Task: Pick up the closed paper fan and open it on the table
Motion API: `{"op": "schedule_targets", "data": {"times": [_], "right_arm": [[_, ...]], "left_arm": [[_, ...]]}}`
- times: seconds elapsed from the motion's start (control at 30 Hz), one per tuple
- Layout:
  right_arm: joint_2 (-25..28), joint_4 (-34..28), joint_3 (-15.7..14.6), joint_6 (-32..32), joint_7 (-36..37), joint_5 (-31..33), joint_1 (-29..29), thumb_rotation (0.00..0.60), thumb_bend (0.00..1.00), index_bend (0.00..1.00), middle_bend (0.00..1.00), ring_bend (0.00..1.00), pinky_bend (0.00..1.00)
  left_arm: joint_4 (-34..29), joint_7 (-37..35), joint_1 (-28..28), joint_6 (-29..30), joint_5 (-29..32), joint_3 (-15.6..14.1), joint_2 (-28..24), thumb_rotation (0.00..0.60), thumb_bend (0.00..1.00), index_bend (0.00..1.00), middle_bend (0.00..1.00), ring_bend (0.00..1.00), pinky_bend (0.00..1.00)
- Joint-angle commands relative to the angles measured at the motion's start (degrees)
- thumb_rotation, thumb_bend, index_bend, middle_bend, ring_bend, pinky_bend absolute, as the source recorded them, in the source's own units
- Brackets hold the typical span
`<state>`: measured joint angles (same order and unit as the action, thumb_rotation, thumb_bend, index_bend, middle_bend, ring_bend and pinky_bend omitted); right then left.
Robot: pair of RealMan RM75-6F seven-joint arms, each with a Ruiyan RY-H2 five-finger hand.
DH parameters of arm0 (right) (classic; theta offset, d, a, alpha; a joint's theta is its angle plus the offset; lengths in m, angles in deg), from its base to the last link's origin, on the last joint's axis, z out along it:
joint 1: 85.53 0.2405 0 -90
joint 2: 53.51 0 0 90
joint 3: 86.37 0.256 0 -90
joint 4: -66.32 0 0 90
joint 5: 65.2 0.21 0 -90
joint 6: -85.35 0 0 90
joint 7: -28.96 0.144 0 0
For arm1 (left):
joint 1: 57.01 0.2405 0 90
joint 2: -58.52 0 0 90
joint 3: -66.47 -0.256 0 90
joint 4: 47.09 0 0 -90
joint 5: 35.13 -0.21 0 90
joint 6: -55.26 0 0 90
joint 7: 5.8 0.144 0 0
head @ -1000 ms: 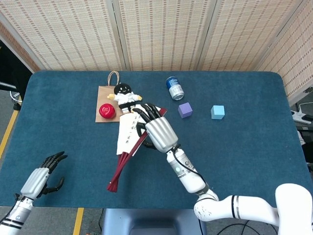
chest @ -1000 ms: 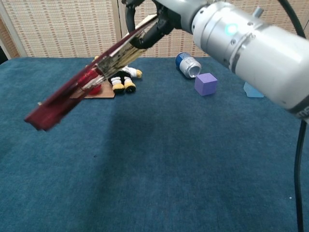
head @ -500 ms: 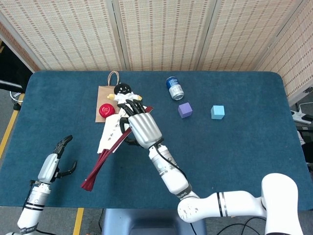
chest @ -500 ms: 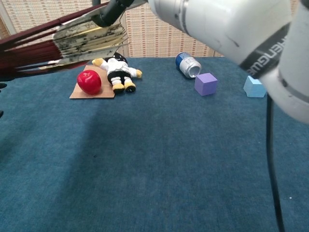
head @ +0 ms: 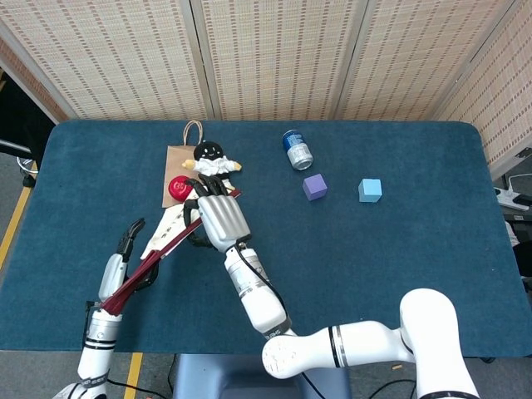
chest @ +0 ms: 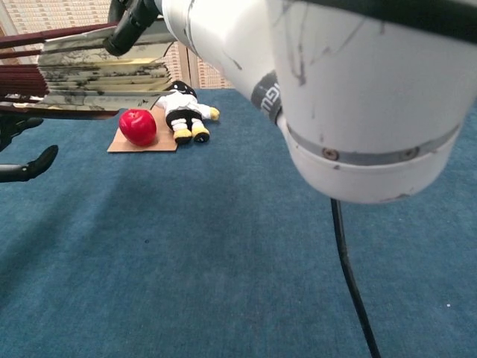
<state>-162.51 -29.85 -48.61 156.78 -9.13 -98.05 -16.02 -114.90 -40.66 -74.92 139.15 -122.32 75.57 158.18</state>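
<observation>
The fan is being held above the table by the right hand, pointing toward 8 o'clock. The left hand, fingers spread, is probably touching the ribs; these should be gripped next and pulled apart.

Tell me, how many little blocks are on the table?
2. A purple block sits right of the can, and a light blue block sits further right. The arm hides both in the chest view.
</observation>
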Motion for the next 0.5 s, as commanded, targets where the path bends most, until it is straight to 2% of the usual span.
{"op": "schedule_targets", "data": {"times": [0.03,0.2,0.33,0.43,0.5], "right_arm": [[-0.34,0.36,-0.04,-0.01,0.79,0.68,0.37,0.600,0.54,0.74,0.12,0.00,0.00],[-0.40,0.85,-0.35,0.03,1.84,0.96,0.87,0.600,0.54,0.73,0.12,0.00,0.00],[-0.10,0.61,-0.51,-0.12,2.78,1.20,0.86,0.600,0.54,0.72,0.12,0.00,0.00],[0.43,0.16,-0.52,-0.07,3.15,1.33,0.84,0.600,0.54,0.71,0.12,0.00,0.00],[0.85,-0.12,-0.64,0.22,3.16,1.22,0.85,0.600,0.54,0.71,0.12,0.00,0.00]], "left_arm": [[2.41,-1.69,-0.75,1.62,1.12,1.82,3.08,0.600,0.44,0.22,0.00,0.00,0.02],[4.40,-3.54,-1.16,3.00,2.29,3.41,6.12,0.600,0.43,0.50,0.00,0.00,0.02],[6.19,-2.99,-1.25,4.69,2.63,4.25,7.96,0.600,0.54,0.74,0.07,0.00,0.02],[7.12,-2.36,-1.24,5.38,3.48,5.11,8.88,0.600,0.63,0.84,0.15,0.00,0.02],[7.20,-2.14,-1.32,5.19,4.04,5.50,8.99,0.600,0.63,0.85,0.18,0.00,0.02]]}}
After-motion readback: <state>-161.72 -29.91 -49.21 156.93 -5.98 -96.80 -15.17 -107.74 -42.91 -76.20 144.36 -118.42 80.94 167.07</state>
